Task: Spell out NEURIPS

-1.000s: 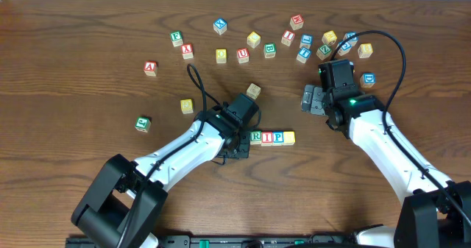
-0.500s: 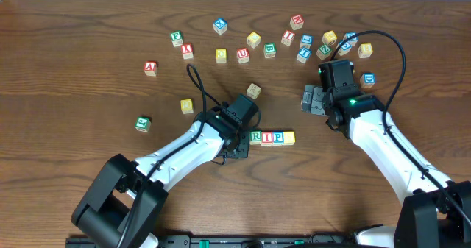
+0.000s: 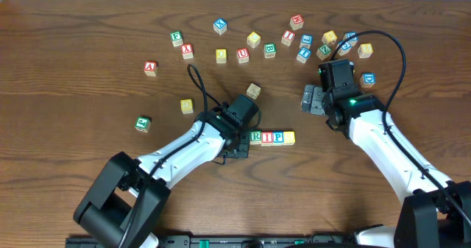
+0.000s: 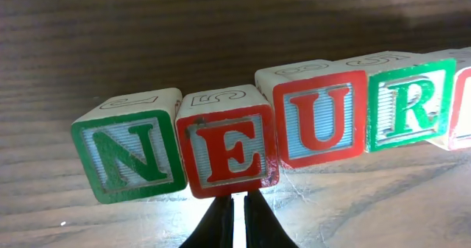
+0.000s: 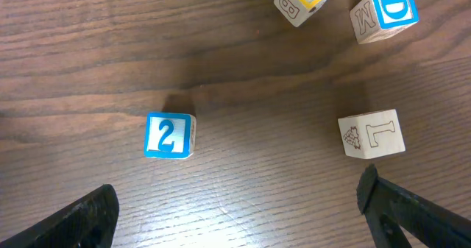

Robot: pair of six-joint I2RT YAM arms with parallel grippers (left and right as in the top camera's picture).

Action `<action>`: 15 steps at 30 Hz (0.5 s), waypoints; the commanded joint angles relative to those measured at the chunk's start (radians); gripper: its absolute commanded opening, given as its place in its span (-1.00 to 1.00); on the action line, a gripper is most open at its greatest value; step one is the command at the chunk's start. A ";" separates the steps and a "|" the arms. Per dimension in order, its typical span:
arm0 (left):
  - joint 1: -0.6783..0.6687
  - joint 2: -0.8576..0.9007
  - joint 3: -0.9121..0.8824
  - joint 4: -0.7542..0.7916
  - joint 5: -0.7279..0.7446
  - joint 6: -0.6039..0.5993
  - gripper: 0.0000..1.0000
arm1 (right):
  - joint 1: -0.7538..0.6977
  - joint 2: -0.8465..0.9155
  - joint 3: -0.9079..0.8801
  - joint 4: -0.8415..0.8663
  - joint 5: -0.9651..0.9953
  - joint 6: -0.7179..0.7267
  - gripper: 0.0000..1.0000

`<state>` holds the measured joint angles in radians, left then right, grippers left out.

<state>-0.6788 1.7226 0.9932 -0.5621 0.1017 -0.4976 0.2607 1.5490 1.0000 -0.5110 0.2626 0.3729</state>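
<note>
The NEURIPS cubes (image 3: 272, 137) stand in a row on the table (image 3: 73, 167). The left end effector (image 4: 234, 220), pinched shut and empty, points at the E (image 4: 229, 151), probably to nudge it straight; the right end effector (image 5: 235, 204) hangs wide open, empty.

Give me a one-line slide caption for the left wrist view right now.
Shut left hand facing red E cube, flanked by green N cube and red U cube, green R cube next.

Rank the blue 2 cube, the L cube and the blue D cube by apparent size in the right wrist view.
Largest: L cube and blue D cube, about alike, unranked.
Smallest: blue 2 cube, perhaps only from viewing angle.
</note>
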 commanded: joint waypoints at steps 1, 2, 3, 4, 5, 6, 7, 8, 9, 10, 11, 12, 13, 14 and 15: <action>-0.003 0.016 -0.014 0.003 -0.017 -0.005 -0.85 | -0.005 0.003 0.018 0.002 0.016 -0.012 0.99; -0.003 0.016 -0.014 0.003 -0.017 -0.005 -0.85 | -0.005 0.003 0.018 0.002 0.016 -0.012 0.99; -0.003 0.016 -0.014 0.003 -0.017 -0.005 -0.84 | -0.005 0.003 0.018 0.002 0.016 -0.012 0.99; -0.003 0.016 -0.014 0.003 -0.017 -0.005 -0.85 | -0.005 0.003 0.018 0.002 0.016 -0.012 0.98; -0.003 0.016 -0.014 0.004 -0.017 -0.005 -0.85 | -0.005 0.003 0.018 0.002 0.016 -0.012 0.99; -0.003 0.016 -0.014 0.003 -0.016 -0.005 -0.85 | -0.005 0.003 0.018 0.002 0.016 -0.012 0.99; -0.003 0.016 -0.014 0.004 -0.017 -0.005 -0.85 | -0.005 0.003 0.018 0.002 0.016 -0.012 0.98; -0.003 0.016 -0.014 0.004 -0.017 -0.005 -0.85 | -0.005 0.003 0.018 0.002 0.016 -0.012 0.99; -0.003 0.016 -0.014 0.004 -0.017 -0.005 -0.85 | -0.005 0.003 0.018 0.002 0.016 -0.012 0.99; -0.003 0.017 -0.014 0.005 -0.017 -0.005 -0.85 | -0.005 0.003 0.018 0.002 0.016 -0.012 0.99; -0.003 0.016 -0.014 0.006 -0.017 -0.005 -0.85 | -0.005 0.003 0.018 0.002 0.016 -0.012 0.98; -0.003 0.016 -0.014 0.008 -0.017 -0.003 -0.85 | -0.005 0.003 0.018 0.002 0.016 -0.012 0.98; -0.003 0.017 -0.014 0.009 -0.017 -0.001 -0.85 | -0.005 0.003 0.018 0.002 0.016 -0.012 0.98; -0.003 0.016 -0.014 0.010 -0.017 -0.001 -0.85 | -0.005 0.003 0.018 0.002 0.016 -0.012 0.98; -0.003 0.016 -0.014 0.011 -0.017 -0.001 -0.85 | -0.005 0.003 0.018 0.002 0.016 -0.012 0.98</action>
<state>-0.6788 1.7264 0.9932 -0.5529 0.1013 -0.4976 0.2607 1.5490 1.0000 -0.5110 0.2626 0.3729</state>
